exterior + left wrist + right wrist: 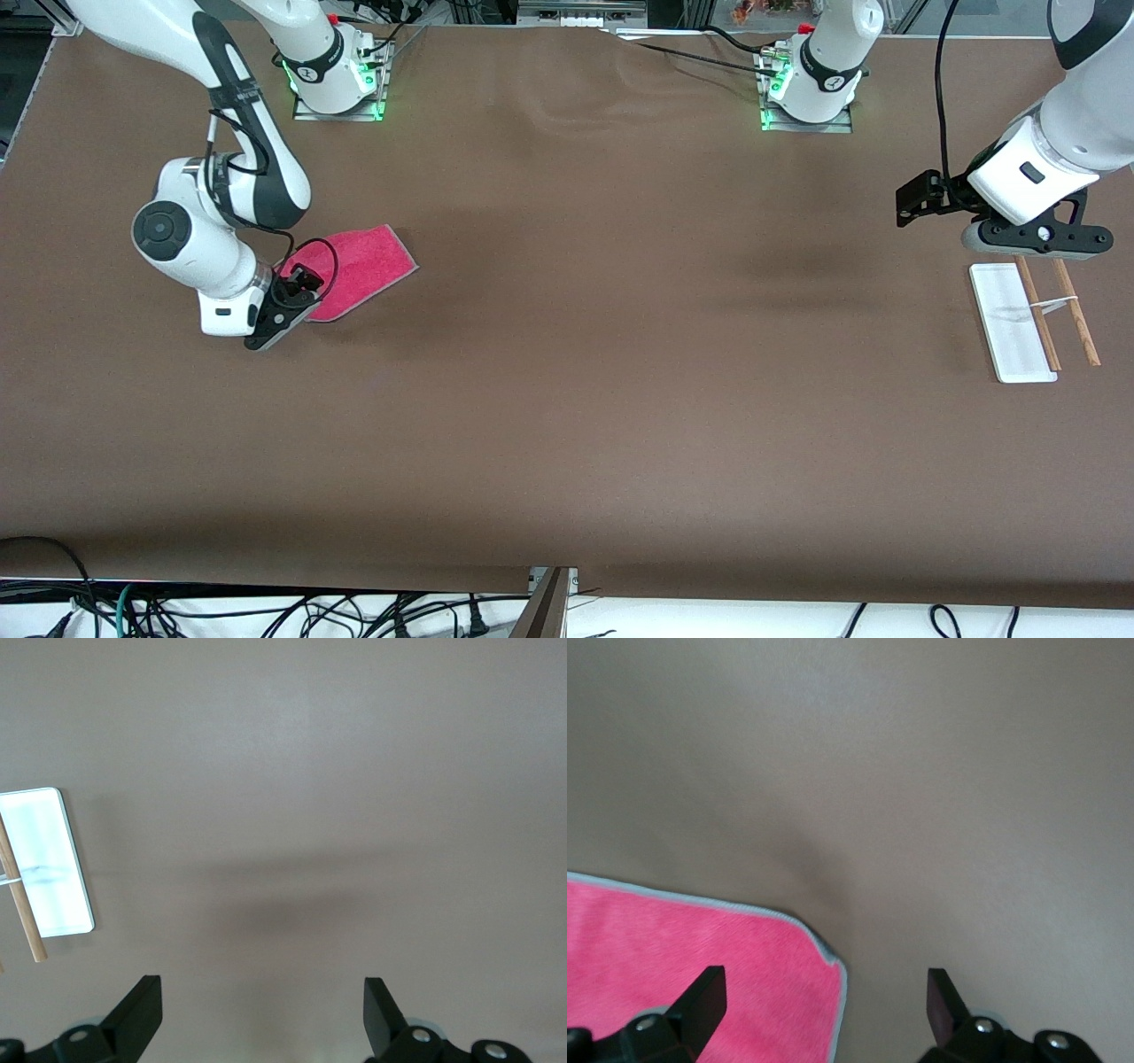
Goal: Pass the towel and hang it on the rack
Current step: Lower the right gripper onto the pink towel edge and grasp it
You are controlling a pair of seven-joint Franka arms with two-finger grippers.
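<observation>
Towel flat on bench at right arm's end, not yet lifted. Right hand low over its corner, fingers spread wide, empty. Pick-up step; next likely calls for closing on that hemmed edge. Left hand waits above rack, open, empty. Broad bare bench between them for the pass.

A brown tabletop fills nearly the whole front view, matte and evenly lit, with soft shadows and faint ripples near its farther edge. Along the nearer edge runs a white floor strip strewn with black cables. A dark post rises at that edge's middle. Metal framing lines the farther edge.
</observation>
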